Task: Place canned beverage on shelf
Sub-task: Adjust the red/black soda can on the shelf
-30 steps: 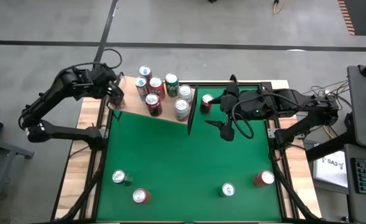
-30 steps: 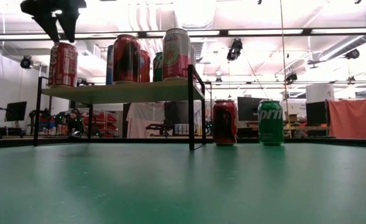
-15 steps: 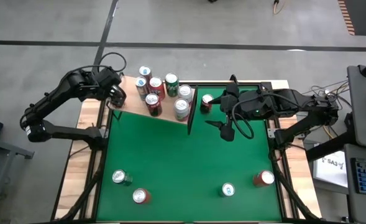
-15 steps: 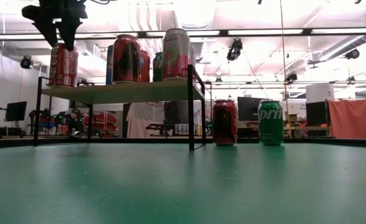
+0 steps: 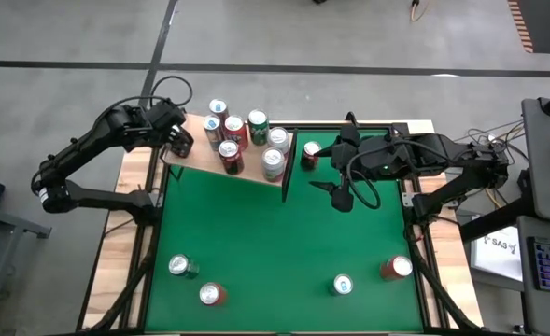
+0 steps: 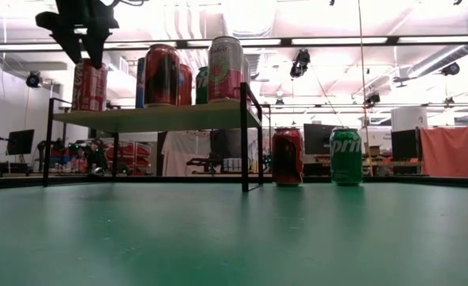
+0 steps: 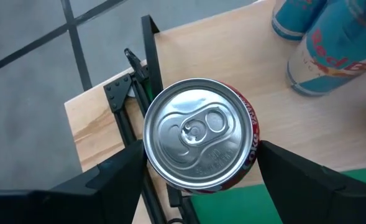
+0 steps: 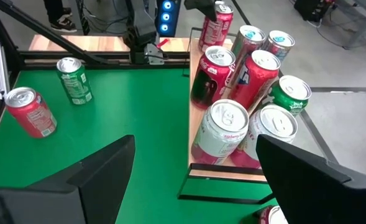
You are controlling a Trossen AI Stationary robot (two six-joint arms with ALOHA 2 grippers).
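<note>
Coming down, left gripper (image 6: 83,49) hangs wide open above the red can (image 7: 198,134) on the shelf (image 5: 200,156); next, grasp it.

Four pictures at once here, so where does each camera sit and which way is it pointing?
High view: above the table, looking straight down; both arms, shelf.
Low view: at table-top height, looking level; left end effector above the shelf.
Left wrist view: on the left arm, looking down past open fingers at a red can on the shelf corner.
Right wrist view: on the right arm, facing the shelf's cans; open fingers.
Shared: that red can shows in the low view too.
</note>
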